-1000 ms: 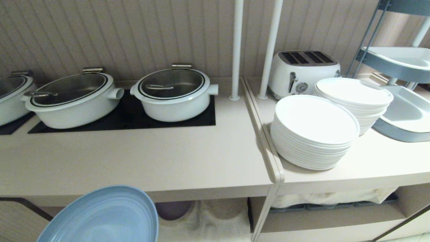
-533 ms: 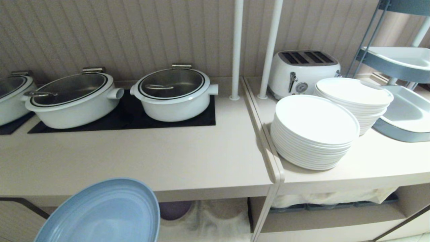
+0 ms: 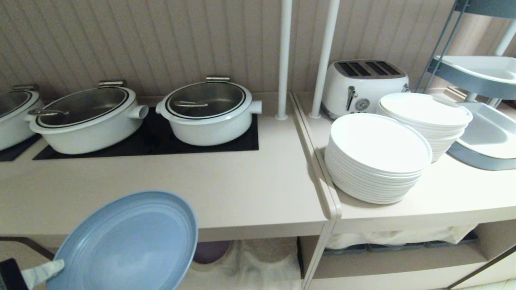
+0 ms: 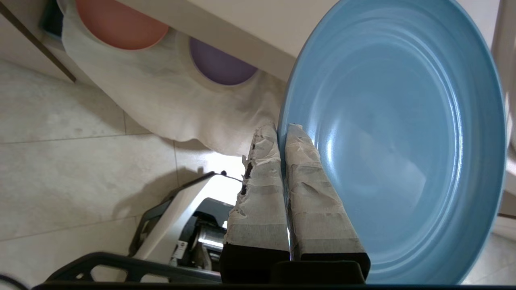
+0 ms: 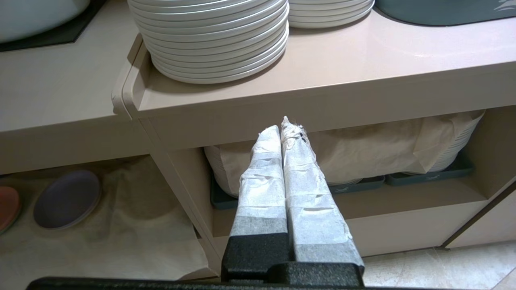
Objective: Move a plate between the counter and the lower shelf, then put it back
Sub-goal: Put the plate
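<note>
Head view: the plate [image 3: 129, 241] hangs tilted at 7 o'clock, overlapping the counter [image 3: 225, 193] front edge.

Left wrist view: the left gripper [image 4: 282, 133] pinches the plate's rim, the lower shelf [image 4: 169, 100] beyond.

Right wrist view: the right gripper [image 5: 284, 125] is pressed together, holding nothing.

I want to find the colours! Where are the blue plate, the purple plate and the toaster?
Round matte light-blue plate [image 3: 129, 241]: head view, middle of its face.
Round purple plate [image 4: 219, 64]: left wrist view, its centre.
White metal toaster [image 3: 360, 90]: head view, its front side.
</note>
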Motion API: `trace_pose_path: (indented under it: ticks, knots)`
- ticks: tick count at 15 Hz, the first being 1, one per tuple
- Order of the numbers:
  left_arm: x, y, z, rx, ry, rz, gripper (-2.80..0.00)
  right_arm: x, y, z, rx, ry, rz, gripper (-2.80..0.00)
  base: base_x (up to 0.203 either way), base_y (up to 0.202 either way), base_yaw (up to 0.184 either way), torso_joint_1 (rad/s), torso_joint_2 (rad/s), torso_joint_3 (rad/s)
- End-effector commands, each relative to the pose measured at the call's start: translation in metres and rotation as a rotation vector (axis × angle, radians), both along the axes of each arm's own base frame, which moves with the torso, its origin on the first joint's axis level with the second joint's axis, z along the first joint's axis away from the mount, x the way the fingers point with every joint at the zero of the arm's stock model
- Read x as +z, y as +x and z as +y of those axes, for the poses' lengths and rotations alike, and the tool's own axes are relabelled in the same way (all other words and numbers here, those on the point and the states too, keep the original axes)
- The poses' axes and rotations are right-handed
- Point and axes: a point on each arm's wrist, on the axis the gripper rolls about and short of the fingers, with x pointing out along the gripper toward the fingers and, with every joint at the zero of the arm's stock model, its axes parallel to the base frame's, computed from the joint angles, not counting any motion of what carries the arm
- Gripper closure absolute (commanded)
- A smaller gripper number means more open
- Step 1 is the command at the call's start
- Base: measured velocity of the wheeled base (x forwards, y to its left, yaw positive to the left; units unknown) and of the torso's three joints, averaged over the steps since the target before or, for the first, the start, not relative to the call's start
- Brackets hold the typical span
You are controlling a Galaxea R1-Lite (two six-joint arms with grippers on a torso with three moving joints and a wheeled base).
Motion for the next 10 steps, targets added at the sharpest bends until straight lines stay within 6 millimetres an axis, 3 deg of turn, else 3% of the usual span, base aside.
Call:
trace_pose_path:
  ticks: [1, 10]
  knots:
    - [-0.002, 0.017, -0.001, 0.007, -0.012, 0.055, 0.00, 0.000, 0.000, 0.000, 0.000, 0.000, 0.000, 0.00, 0.000, 0.000, 0.000, 0.000, 0.00, 0.000]
    - [-0.009, 0.083, -0.005, 0.006, -0.051, 0.099, 0.00, 0.000, 0.000, 0.000, 0.000, 0.000, 0.000, 0.00, 0.000, 0.000, 0.000, 0.000, 0.00, 0.000]
